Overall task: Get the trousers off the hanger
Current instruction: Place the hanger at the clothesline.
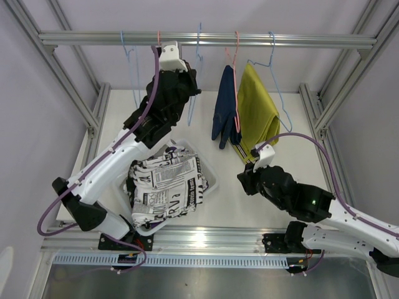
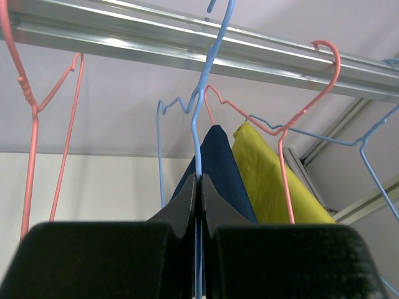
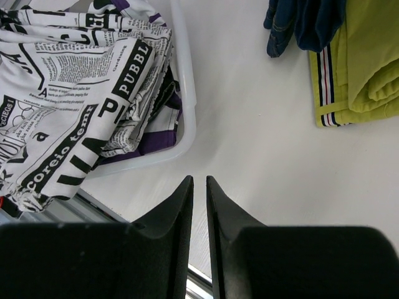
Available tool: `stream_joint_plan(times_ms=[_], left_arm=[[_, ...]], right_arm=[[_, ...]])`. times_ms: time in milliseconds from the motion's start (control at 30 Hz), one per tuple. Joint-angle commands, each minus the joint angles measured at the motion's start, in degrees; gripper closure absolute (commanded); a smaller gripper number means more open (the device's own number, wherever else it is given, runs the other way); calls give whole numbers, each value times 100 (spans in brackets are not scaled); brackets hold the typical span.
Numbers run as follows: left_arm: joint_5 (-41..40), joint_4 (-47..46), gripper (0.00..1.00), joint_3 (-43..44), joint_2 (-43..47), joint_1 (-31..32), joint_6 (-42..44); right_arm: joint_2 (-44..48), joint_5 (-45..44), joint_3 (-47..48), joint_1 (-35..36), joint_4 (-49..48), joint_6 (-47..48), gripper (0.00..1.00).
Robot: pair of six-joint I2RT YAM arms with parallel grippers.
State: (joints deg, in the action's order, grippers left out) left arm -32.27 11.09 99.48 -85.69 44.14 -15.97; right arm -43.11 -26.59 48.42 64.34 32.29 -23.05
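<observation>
The left gripper (image 2: 198,182) is raised to the rail (image 2: 124,37), its fingers (image 2: 181,208) pressed together on the wire of a blue hanger (image 2: 196,143), which appears bare. The right gripper (image 3: 199,180) is held low over the counter (image 3: 262,143), its fingers a narrow slit apart and empty. 2 pairs hang from the rail: the navy trousers (image 1: 224,115) and the yellow trousers (image 1: 257,109). The printed trousers (image 1: 165,187) lie in the white basket (image 3: 190,118). The pinched hanger is best slid aside gently, neighbours unjostled, so the navy pair can be drawn off steadily.
</observation>
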Motion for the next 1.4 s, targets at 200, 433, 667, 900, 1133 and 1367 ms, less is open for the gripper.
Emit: stream_joint_plan(times_ms=[200, 433, 667, 900, 1133, 1367], left_arm=[[168, -415, 100, 151, -106, -143, -11], [204, -643, 100, -709, 289, -143, -266], [265, -696, 100, -1035, 290, -143, -398], [406, -758, 98, -1448, 570, -81, -521], [161, -266, 67, -1660, 1089, 243, -451], [63, 42, 28, -1591, 1625, 578, -240]], right_arm=[[-92, 101, -26, -141, -153, 55, 83], [-40, 207, -44, -149, -92, -24, 83], [40, 180, -61, -149, -57, -51, 83], [-13, 215, -70, -158, -100, -51, 79], [48, 321, -17, -149, -22, -33, 75], [145, 391, 571, -149, 400, -7, 66]])
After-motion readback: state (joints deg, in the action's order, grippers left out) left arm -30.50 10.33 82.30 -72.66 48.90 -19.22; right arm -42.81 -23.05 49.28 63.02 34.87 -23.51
